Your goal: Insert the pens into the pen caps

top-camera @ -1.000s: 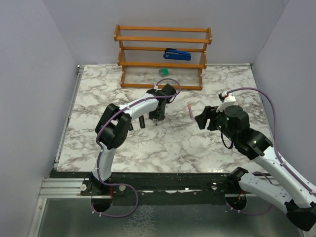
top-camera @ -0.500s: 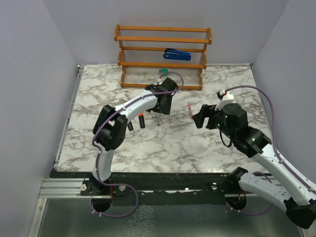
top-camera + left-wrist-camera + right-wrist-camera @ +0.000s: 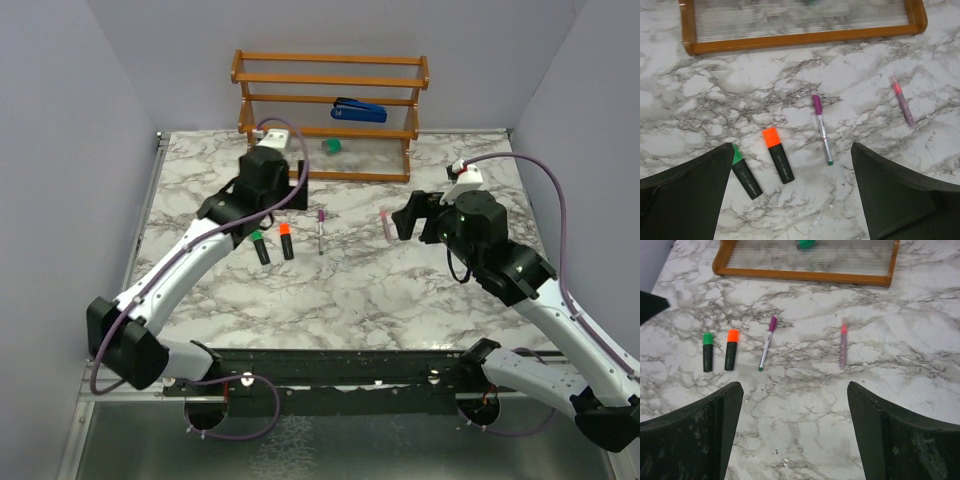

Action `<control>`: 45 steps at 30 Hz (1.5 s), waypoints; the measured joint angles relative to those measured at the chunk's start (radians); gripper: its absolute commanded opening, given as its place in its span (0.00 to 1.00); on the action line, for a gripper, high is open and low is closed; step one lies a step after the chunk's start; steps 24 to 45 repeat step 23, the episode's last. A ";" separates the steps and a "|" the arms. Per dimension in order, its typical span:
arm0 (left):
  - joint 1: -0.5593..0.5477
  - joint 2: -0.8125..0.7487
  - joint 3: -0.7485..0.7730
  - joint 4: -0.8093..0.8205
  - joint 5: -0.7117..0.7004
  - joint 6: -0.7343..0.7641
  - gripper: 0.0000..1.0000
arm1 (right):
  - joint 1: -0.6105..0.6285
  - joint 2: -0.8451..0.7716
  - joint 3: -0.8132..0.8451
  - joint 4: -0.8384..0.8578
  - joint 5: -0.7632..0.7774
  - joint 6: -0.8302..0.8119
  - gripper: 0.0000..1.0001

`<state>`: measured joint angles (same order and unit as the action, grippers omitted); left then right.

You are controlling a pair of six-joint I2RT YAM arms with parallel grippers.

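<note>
Left tool (image 3: 792, 146) spread, green block (image 3: 805, 243) cropped, pink pen (image 3: 903, 101) blurry

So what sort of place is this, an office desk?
Probably a robot test booth, not an office: a marble-patterned tabletop boxed in by plain grey walls, with two white-and-black robot arms bolted at its near edge.

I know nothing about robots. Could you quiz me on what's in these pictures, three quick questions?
1. True or false: the stubby black marker with the orange end lies between the green-ended black marker and the thin grey pen with the magenta cap.
2. The blue stapler sits A) among the pens, B) on the orange-brown wooden rack, C) on the floor.
3. Fill in: the left gripper and right gripper are both ____.
Key: 1 true; 2 B; 3 open.
</note>
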<state>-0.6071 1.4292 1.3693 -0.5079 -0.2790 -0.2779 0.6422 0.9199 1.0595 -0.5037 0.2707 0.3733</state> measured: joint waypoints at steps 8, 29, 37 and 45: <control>0.262 -0.370 -0.311 0.127 0.097 0.080 0.99 | 0.000 0.028 0.000 -0.017 0.109 -0.008 0.90; 0.280 -0.495 -0.402 0.169 0.145 0.127 0.99 | 0.000 0.077 0.003 -0.016 0.154 -0.007 0.92; 0.280 -0.495 -0.402 0.169 0.145 0.127 0.99 | 0.000 0.077 0.003 -0.016 0.154 -0.007 0.92; 0.280 -0.495 -0.402 0.169 0.145 0.127 0.99 | 0.000 0.077 0.003 -0.016 0.154 -0.007 0.92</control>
